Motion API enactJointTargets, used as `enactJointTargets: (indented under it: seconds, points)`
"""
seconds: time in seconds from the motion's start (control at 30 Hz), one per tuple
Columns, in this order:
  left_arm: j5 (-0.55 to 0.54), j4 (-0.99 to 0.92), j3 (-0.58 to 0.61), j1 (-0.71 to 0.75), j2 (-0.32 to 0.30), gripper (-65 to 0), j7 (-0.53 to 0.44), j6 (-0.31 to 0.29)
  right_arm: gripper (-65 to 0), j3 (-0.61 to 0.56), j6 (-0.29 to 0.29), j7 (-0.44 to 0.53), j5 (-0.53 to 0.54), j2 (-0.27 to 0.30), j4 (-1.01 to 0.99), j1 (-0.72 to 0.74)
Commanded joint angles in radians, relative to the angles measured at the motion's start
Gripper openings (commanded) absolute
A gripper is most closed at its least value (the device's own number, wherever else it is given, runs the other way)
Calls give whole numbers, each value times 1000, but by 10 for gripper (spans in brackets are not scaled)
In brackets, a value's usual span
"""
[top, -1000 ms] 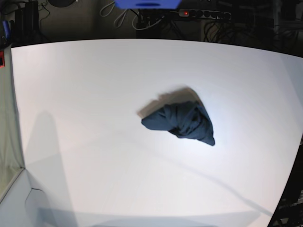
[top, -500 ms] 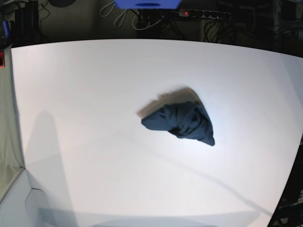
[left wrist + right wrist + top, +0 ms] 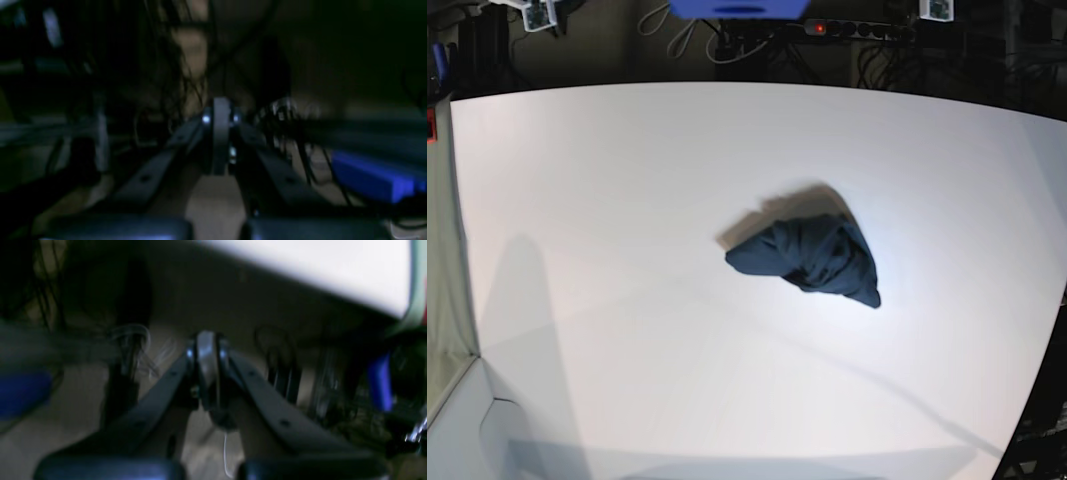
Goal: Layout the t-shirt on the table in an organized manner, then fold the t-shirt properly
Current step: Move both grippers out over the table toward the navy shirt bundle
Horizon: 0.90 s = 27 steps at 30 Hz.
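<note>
Base view: the dark navy-blue soft cloth t-shirt is seen bunched in a crumpled heap a little right of centre on the large smooth white matte table. No arm is seen over the tabletop; only small pale parts are glimpsed at the far edge, top left and top right. The step in hand is judged to be the very start, with nothing laid out yet. Ample bare room is left on every side of the heap, most of it toward the left; the curved right edge lies nearest. A reach in from the far side is called for, then a grasp of an outer fold so the cloth can be drawn flat.

Left wrist view: dark and blurred. The left gripper is seen with its jaws brought together, nothing between them. Cables and a blue block are made out beyond; no shirt is shown.

Right wrist view: the right gripper is likewise closed and empty. A strip of white tabletop is seen at the upper right, well apart from the jaws.
</note>
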Motion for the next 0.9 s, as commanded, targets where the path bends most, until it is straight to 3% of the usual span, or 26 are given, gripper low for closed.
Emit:
enactJointTargets:
  seconds: [0.0,0.27,0.63,0.77,0.83,0.87]
  points:
    - [0,39,-8,24,-3,-648,-23,3,-650,4,1,18,0,4,33,-2]
    - [-22,156,-5,6,4,-649,-26,3,-650,-4,1,-76,0,-41,127,130]
    - [-304,171,-69,-114,0,-645,-22,1,-650,-37,3,-131,0,-73,137,297]
    - [-310,171,-77,-160,-2,-635,-22,1,-557,-83,3,-131,0,-75,143,337]
    - [-310,171,-78,-182,-2,-590,-22,1,-502,-109,3,-131,0,-75,143,350]
    - [-310,171,-78,-192,-2,-539,-22,1,-469,-123,3,-131,0,-75,143,351]
